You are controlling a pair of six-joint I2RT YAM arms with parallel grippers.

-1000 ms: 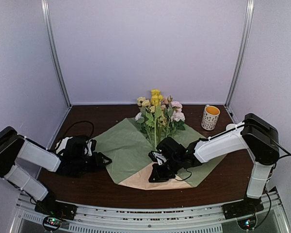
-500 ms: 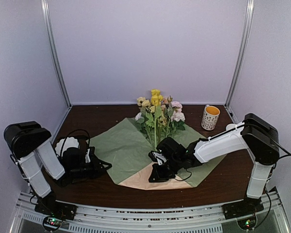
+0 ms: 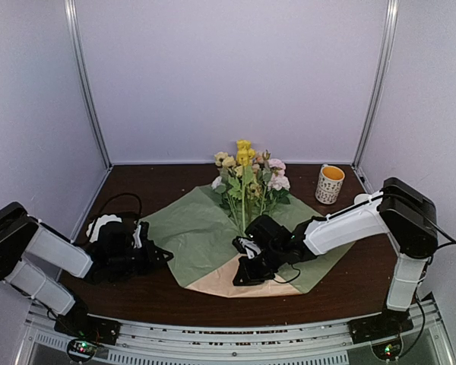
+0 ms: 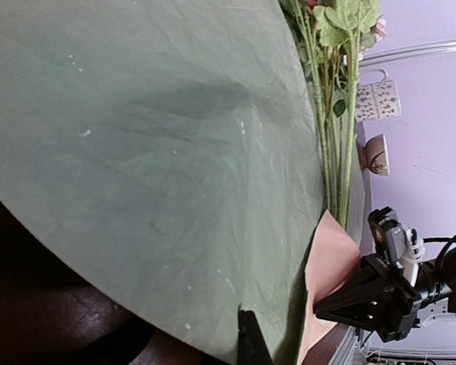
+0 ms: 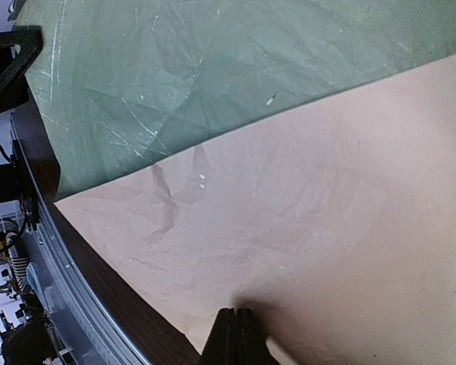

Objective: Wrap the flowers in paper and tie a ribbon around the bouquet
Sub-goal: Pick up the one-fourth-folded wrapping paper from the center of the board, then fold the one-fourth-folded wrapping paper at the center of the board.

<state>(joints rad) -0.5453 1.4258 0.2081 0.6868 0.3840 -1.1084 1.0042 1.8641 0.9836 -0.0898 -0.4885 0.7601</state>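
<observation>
Left gripper (image 3: 167, 255) has closed above brown table (image 3: 167, 182)

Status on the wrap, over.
Left gripper shut at paper edge, grip unclear. Right gripper shut at folded tan corner. Flowers lie on paper, unwrapped. Mug back right, clear.

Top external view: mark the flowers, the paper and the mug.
Flowers (image 3: 247, 181): top external view, on the green leaves in the middle of the bunch.
Paper (image 3: 188, 228): top external view, on its bare green left half.
Mug (image 3: 328, 187): top external view, on its patterned side wall.
</observation>
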